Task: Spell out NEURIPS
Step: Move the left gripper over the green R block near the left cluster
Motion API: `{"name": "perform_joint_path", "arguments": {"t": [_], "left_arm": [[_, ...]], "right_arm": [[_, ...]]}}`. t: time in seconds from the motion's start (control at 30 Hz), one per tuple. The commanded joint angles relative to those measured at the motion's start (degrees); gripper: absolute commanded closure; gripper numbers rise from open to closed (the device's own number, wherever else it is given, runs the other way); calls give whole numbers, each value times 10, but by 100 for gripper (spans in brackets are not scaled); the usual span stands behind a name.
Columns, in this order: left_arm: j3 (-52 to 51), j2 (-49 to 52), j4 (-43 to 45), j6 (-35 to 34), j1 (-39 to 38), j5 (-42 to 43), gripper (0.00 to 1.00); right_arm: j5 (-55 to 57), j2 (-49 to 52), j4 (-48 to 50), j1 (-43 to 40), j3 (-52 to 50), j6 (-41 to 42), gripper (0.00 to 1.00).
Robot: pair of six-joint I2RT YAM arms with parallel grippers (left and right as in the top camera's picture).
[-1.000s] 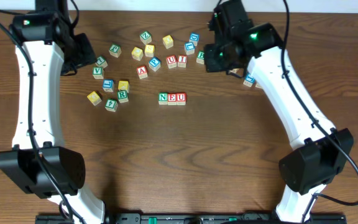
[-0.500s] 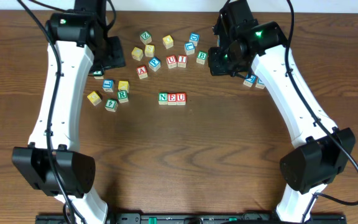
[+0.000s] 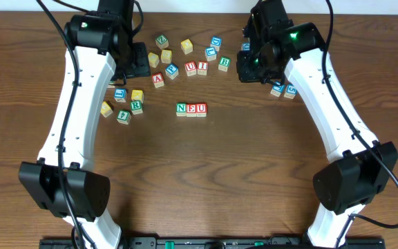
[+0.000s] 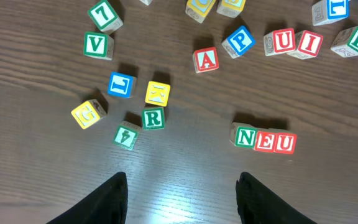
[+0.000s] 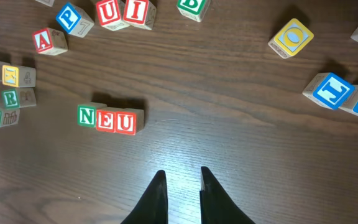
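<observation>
The left jaws hang wide apart and empty over the dark wooden table (image 3: 254,173), while the right jaws show only a narrow gap and grip nothing. At the table's middle sits the row of three touching wooden cubes (image 3: 191,108), green N, red E, red U; the green-framed R cube (image 4: 153,117) lies in the left cluster, the red I cube (image 4: 309,43) and blue P cube (image 4: 241,40) in the far scatter. The cubes look light, rigid and smooth, so a pinch across two opposite flat faces should hold, though R's close neighbours crowd it; no container is in sight.
</observation>
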Motion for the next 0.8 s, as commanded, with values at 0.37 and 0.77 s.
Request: {"name": "perform_joint_path", "arguments": {"t": [0.37,0.77], "left_arm": [[-2,5,16,-7,-1,-1,44],[-2,5,21,-7,-1,-1,44]], "right_arm": [[-3,6,42,-3,0,-7,83],[-4,6,46,-2,0,-4,83]]}}
